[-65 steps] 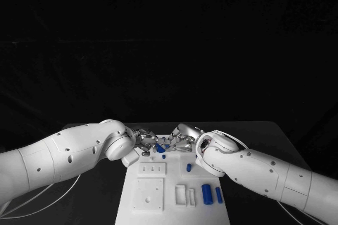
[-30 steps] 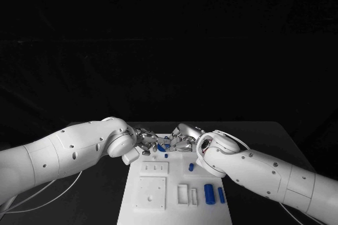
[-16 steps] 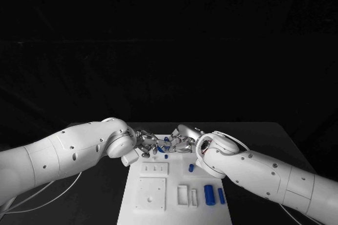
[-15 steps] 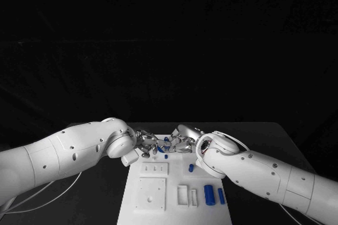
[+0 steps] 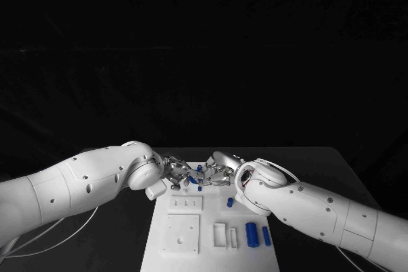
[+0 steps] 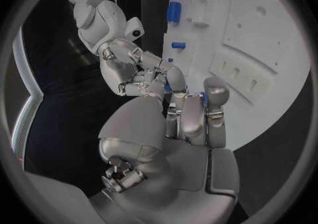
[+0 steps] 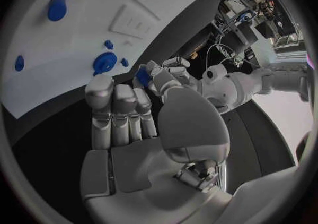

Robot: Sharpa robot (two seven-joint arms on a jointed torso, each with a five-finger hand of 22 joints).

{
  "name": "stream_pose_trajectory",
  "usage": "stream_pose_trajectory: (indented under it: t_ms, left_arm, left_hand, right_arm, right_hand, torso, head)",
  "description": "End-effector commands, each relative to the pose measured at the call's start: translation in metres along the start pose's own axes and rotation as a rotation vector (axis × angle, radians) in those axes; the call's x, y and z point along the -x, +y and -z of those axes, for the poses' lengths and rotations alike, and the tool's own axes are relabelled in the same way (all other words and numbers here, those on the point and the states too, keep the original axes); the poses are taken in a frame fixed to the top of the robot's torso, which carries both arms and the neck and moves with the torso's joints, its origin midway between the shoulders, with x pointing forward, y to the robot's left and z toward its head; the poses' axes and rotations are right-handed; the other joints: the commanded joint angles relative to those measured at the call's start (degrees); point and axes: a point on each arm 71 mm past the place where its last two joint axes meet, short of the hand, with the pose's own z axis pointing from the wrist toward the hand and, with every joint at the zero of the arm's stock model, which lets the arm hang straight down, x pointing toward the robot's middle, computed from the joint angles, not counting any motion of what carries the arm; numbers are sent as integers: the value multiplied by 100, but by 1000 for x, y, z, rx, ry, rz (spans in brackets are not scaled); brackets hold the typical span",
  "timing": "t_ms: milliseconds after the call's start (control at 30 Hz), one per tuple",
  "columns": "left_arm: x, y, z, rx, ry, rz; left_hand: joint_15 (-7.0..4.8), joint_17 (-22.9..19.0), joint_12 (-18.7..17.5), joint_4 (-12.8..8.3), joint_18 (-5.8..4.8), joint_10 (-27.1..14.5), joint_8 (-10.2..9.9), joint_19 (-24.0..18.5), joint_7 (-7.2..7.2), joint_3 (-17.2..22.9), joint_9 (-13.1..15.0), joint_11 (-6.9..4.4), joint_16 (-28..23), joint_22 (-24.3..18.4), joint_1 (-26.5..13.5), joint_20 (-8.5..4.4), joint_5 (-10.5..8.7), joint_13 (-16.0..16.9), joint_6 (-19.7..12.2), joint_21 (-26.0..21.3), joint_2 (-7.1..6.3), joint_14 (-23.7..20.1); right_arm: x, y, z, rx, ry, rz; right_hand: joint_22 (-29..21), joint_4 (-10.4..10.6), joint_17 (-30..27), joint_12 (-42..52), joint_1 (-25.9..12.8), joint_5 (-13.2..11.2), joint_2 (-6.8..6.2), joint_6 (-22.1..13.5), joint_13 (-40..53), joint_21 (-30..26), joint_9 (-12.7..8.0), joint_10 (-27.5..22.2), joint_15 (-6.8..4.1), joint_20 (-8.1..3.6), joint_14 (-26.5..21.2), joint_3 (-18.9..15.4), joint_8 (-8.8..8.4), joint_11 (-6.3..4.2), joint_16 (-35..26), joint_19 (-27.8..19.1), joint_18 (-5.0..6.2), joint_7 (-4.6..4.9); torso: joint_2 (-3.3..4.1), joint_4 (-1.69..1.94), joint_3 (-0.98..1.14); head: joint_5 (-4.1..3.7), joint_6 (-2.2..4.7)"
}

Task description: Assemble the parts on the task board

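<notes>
The 2 hands meet at the far end of the white board (image 5: 183, 236), fingertips almost touching. Between them is a small blue piece (image 5: 194, 180). In the left wrist view the left hand (image 6: 174, 108) has its fingers curled close, with the blue piece (image 6: 176, 82) pinched at the tips. The right hand (image 5: 217, 170) comes in from the other side. In the right wrist view its fingers (image 7: 122, 110) stand close together and its thumb tip touches something blue (image 7: 142, 77), right where the other hand's fingertips meet it. It looks like both hands have hold of the same piece, but I cannot tell which one holds it tighter.

Not much has changed in the last 2 seconds. The hands have stayed in the same spot and their fingers have drawn a little tighter round the piece. The blue bit between them looks smaller now, more covered by fingers. I think they are passing or turning the piece so it can go into its hole, and that step is not done yet.

Nearer than the fingers, a short blue peg (image 5: 229, 202) stands on the board. Nearer still, a fat blue roll (image 5: 252, 233) and a thin blue stick (image 5: 265, 235) lie side by side, not touched. So most of the job is still left.
</notes>
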Motion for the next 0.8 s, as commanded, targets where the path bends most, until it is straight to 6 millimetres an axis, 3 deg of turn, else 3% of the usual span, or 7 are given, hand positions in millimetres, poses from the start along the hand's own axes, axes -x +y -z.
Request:
stream_pose_trajectory:
  t_ms: [33, 200, 567, 800]
  left_arm:
    - [0, -1, 0, -6, 13, -2]
    - [0, 0, 1, -8, 12, 5]
    - [0, 0, 1, -13, 19, 8]
    - [-2, -2, 1, -39, 14, 6]
  left_hand:
    - [-24, -8, -39, -107, -12, 25, 37, 11, -6, 278, 12, -6, -34, 168, 12, 8, 21, -8, -10, -45, -29, -1]
    - [-20, -8, -50, -290, -9, 26, 43, 10, -13, 622, 48, -4, -38, 204, -32, 14, 47, -13, 23, -147, -70, -2]
    - [-36, 25, -86, -468, -27, 78, 48, 21, -95, 801, 418, -32, -22, 271, 4, 2, 46, -48, 247, -307, -50, 7]
    - [-60, 81, -166, -471, -65, 168, 57, 40, -172, 1020, 985, -56, -10, 316, -94, -25, 23, -96, 443, -412, -26, 18]
  right_arm:
    - [1, 5, 0, 22, 4, 7]
    - [1, 3, -1, 18, 3, 7]
    - [2, 2, -1, 11, -10, 5]
    - [2, 0, -1, 3, -17, 4]
  right_hand:
    - [39, 38, 5, -15, 29, 20, -2, -32, -1, -13, 8, 33, -11, 4, 5, -2, 21, -14, 6, 329, 1, 0]
    - [39, 38, 5, -15, 29, 20, -2, -32, -1, -13, 8, 33, -11, 4, 5, -2, 21, -14, 6, 329, 1, 0]
    - [32, 33, 1, -14, 39, 14, 2, -29, -2, -20, 8, 31, -10, 5, 4, -2, 20, -14, 1, 327, 5, 0]
    - [27, 33, 1, -16, 43, 10, 10, -28, -4, -25, 8, 29, -11, 4, 3, 6, 20, -14, 0, 327, 9, 0]
  torso:
    - [1, 10, -2]
    - [-3, 7, -3]
    - [1, 4, 3]
    - [3, 1, 1]
  head:
    - [-11, -5]
    - [-4, -7]
    - [-10, -5]
    - [-23, -15]
